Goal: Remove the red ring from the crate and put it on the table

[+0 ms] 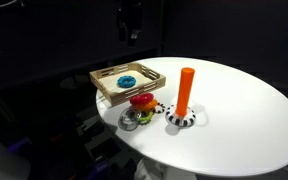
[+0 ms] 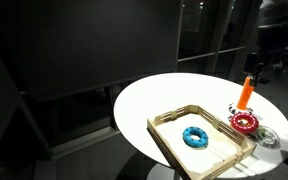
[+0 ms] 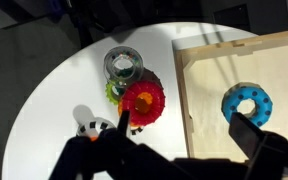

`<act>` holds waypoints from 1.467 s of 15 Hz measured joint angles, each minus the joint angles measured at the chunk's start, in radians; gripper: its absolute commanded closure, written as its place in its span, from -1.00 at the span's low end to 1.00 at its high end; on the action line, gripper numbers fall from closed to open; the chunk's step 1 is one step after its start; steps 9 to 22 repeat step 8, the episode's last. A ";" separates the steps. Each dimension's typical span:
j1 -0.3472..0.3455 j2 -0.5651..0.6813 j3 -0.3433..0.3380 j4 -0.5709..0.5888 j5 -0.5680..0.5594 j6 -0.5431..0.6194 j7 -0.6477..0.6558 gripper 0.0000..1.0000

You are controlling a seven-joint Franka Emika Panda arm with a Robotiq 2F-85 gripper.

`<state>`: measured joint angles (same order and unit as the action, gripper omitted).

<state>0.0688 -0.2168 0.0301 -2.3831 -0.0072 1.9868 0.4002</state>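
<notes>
The red ring (image 3: 142,100) lies on the white table (image 3: 54,100) just outside the crate (image 3: 181,90), on top of an orange ring and a green ring. It also shows in both exterior views (image 1: 141,100) (image 2: 245,122). The light wooden crate (image 1: 102,86) (image 2: 169,142) holds only a blue ring (image 3: 246,102) (image 1: 127,79) (image 2: 195,137). My gripper (image 3: 187,128) is open and empty, high above the crate's edge, one finger over the red ring's side and the other by the blue ring. It hangs at the top of an exterior view (image 1: 131,27).
An orange peg (image 1: 185,90) (image 2: 246,90) stands upright on a black-and-white striped base (image 1: 182,120) (image 3: 89,127) beside the red ring. A grey translucent ring (image 3: 123,67) (image 1: 130,121) lies next to them. The table edge is close to this group.
</notes>
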 measured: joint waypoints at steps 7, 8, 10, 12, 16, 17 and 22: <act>-0.007 -0.093 0.005 -0.001 0.000 -0.001 -0.042 -1.00; -0.007 -0.091 0.006 -0.002 0.000 -0.001 -0.042 -1.00; -0.007 -0.091 0.006 -0.002 0.000 -0.001 -0.042 -1.00; -0.007 -0.091 0.006 -0.002 0.000 -0.001 -0.042 -1.00; -0.007 -0.091 0.006 -0.002 0.000 -0.001 -0.042 -1.00; -0.007 -0.091 0.006 -0.002 0.000 -0.001 -0.042 -1.00; -0.007 -0.091 0.006 -0.002 0.000 -0.001 -0.042 -1.00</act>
